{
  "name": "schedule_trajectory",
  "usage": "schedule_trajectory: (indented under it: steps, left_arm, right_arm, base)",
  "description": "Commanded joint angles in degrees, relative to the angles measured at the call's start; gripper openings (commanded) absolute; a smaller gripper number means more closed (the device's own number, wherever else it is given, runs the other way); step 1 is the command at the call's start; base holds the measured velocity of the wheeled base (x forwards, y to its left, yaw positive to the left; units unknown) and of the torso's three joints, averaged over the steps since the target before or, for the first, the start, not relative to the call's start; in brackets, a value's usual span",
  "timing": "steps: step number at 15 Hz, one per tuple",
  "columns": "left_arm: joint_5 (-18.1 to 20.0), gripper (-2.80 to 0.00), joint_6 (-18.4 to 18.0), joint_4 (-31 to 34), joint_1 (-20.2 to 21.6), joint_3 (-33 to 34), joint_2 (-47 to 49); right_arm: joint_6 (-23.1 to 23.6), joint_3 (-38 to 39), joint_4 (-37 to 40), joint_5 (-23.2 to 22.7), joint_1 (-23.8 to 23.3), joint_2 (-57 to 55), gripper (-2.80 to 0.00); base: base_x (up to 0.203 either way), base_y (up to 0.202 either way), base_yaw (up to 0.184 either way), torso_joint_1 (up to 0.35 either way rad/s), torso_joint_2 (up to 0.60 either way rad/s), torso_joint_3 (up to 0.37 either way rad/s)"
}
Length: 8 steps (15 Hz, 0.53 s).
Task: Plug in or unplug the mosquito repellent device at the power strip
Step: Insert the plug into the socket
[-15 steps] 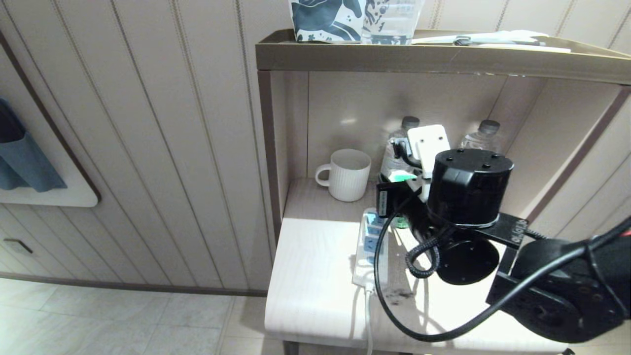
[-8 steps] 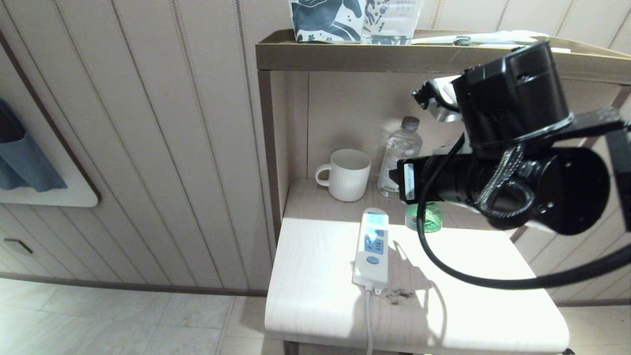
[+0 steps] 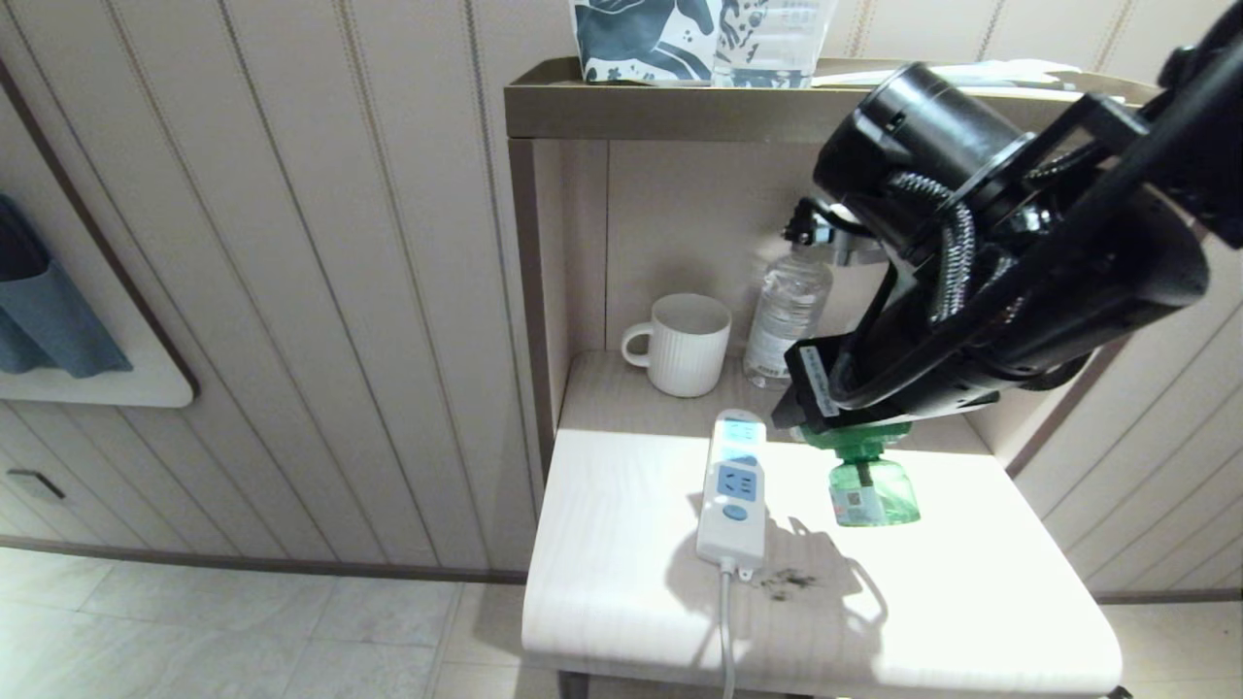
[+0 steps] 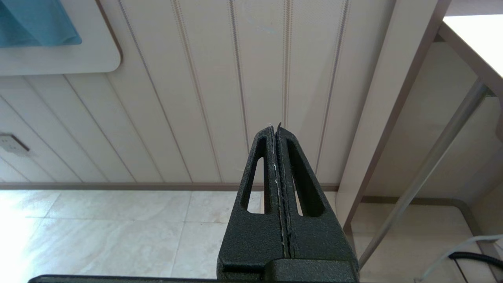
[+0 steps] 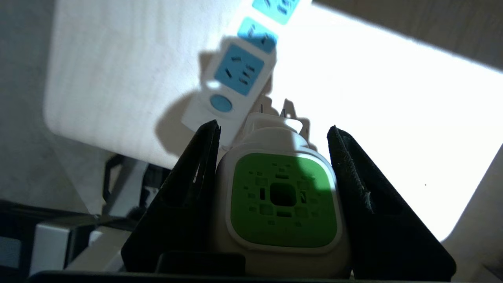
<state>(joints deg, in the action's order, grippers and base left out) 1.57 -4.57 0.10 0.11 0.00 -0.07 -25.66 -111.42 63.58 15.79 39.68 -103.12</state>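
Note:
My right gripper is shut on the mosquito repellent device, one black finger on each side of its white and green top. The device's metal prongs point away from me toward the white tabletop. In the head view its translucent green bottle hangs under my right arm, just right of the power strip and apart from it. The power strip lies flat on the table, pale blue sockets up, none occupied. My left gripper is shut and empty, parked low beside the table.
A white ribbed mug and a clear water bottle stand at the back under the shelf. The strip's white cord drops over the table's front edge. A dark smudge marks the table.
My right arm has shifted and rolled its wrist over. The device came away from the bottles at the back, forward, to just right of the strip.

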Motion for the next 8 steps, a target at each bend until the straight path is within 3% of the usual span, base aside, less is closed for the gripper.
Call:
schedule_trajectory:
  steps: [1, 5, 8]
  left_arm:
    - [0.01, -2.80, -0.01, -0.01, 0.06, 0.00, 0.07]
    - [0.01, -2.80, -0.08, -0.01, 0.07, 0.00, 0.07]
    - [0.01, -2.80, -0.07, -0.01, 0.06, 0.00, 0.07]
  right_arm:
    - [-0.18, -0.99, 1.52, -0.05, -0.21, -4.01, -2.80]
    - [0.35, -0.94, 1.46, -0.11, -1.01, -3.44, -2.80]
    - [0.43, -0.91, 1.60, -3.08, -0.73, -3.06, -2.80]
  base:
    - [0.000, 0.000, 0.000, 0.000, 0.00, 0.000]
    - [0.000, 0.000, 0.000, 0.000, 0.00, 0.000]
    - [0.000, 0.000, 0.000, 0.000, 0.00, 0.000]
